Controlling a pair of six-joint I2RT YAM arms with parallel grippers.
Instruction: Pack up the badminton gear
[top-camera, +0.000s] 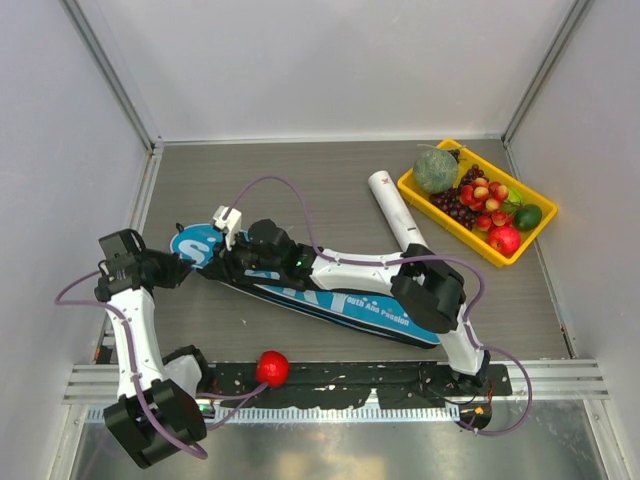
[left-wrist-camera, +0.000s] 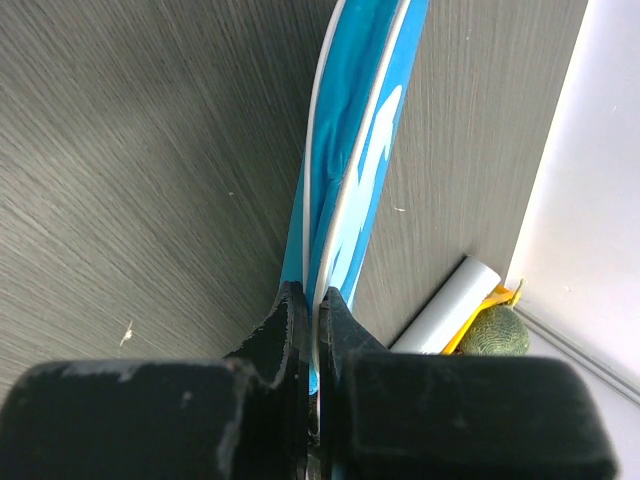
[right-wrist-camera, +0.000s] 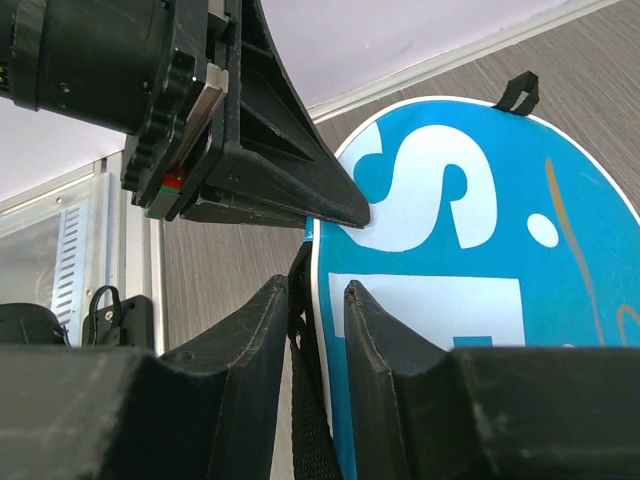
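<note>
The long blue racket cover (top-camera: 340, 300) with white lettering slants across the middle of the table, its left end held up. My left gripper (top-camera: 192, 262) is at its rounded left end, and in the left wrist view the left gripper (left-wrist-camera: 318, 300) is shut on the white-piped edge of the cover (left-wrist-camera: 350, 150). My right gripper (top-camera: 225, 265) reaches over the cover to the same end. In the right wrist view the right gripper (right-wrist-camera: 316, 300) is partly open around the rim of the cover (right-wrist-camera: 470, 240) and a black strap beside it. The white tube (top-camera: 395, 210) lies behind the cover.
A yellow tray (top-camera: 408, 186) of fruit stands at the back right, close to the tube's far end. A red ball (top-camera: 272, 367) rests on the rail at the near edge between the arm bases. White walls enclose the table on three sides.
</note>
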